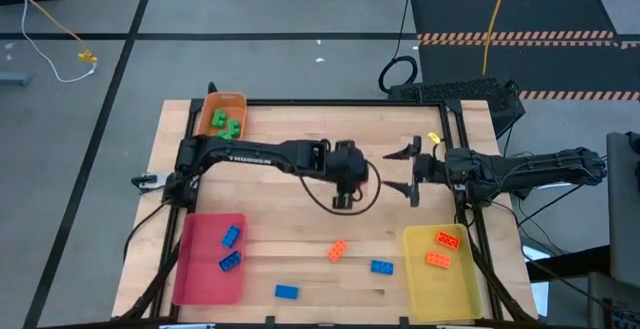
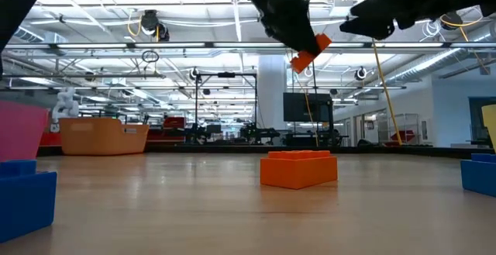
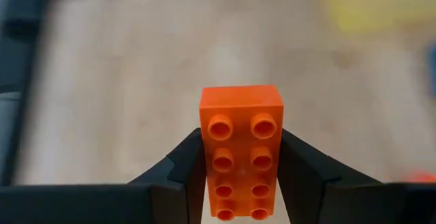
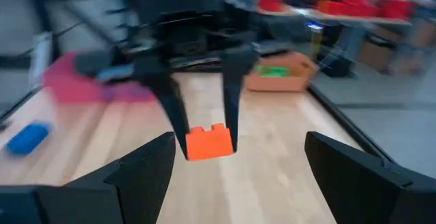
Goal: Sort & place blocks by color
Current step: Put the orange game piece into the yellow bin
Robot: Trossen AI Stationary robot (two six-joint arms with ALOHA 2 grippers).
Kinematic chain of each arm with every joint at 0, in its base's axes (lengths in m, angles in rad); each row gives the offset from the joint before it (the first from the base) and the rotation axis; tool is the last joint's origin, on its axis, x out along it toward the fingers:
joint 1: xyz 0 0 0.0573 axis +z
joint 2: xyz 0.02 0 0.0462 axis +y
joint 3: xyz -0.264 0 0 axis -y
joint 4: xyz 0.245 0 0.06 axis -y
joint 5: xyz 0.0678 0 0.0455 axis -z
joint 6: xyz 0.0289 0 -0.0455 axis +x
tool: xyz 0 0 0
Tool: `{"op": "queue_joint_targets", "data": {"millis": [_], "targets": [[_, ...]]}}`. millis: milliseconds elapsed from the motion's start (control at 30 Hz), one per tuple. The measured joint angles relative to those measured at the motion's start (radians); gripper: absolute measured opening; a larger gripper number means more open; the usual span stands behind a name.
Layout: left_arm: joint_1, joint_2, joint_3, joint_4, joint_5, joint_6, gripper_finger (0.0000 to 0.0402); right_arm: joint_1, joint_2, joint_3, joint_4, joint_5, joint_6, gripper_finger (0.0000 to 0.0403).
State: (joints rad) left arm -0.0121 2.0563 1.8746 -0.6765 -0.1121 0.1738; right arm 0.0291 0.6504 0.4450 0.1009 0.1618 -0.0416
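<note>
High view: the left gripper (image 1: 343,200) is seen reaching over the middle of the wooden table (image 1: 300,119), its fingers clamped on an orange block (image 3: 241,149). In the left wrist view that block is held upright between the two dark fingers (image 3: 184,163), studs facing the camera, with bare wood below it. In the low view the same block (image 2: 308,53) is carried well above the tabletop.

The right gripper (image 1: 409,172) is found just to the right of the left one, near the table's right rail, with its fingers spread wide and nothing between them. In the right wrist view the held block (image 4: 209,143) is seen straight ahead, between the left arm's fingers.

Nearer the front edge than the left gripper, a second orange block (image 1: 337,251) lies on the wood, with a blue block (image 1: 381,266) to its right and another blue block (image 1: 287,291) to its left. To the front left of the gripper, two blue blocks (image 1: 230,247) are held in the pink tray (image 1: 195,274). To the front right, two orange blocks (image 1: 442,248) lie in the yellow tray (image 1: 440,289). Behind and to the left, green blocks (image 1: 225,123) are gathered in the orange tray (image 1: 237,102).
</note>
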Motion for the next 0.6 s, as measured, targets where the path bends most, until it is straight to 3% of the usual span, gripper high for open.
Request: {"op": "queue_joint_targets", "data": {"millis": [167, 333, 600], "targets": [[0.017, 0.000, -0.006, 0.031, -0.193, 0.053, 0.0138, -0.003, 0.001, 0.000, 0.000, 0.110, 0.110, 0.0320], [0.019, 0.000, -0.006, 0.122, -0.268, 0.085, 0.0138, -0.016, 0.035, 0.000, 0.010, 0.180, 0.257, 0.0320], [0.017, 0.000, -0.006, 0.169, -0.361, 0.143, 0.0138, -0.022, 0.193, 0.000, 0.231, 0.202, 0.269, 0.0320]]}}
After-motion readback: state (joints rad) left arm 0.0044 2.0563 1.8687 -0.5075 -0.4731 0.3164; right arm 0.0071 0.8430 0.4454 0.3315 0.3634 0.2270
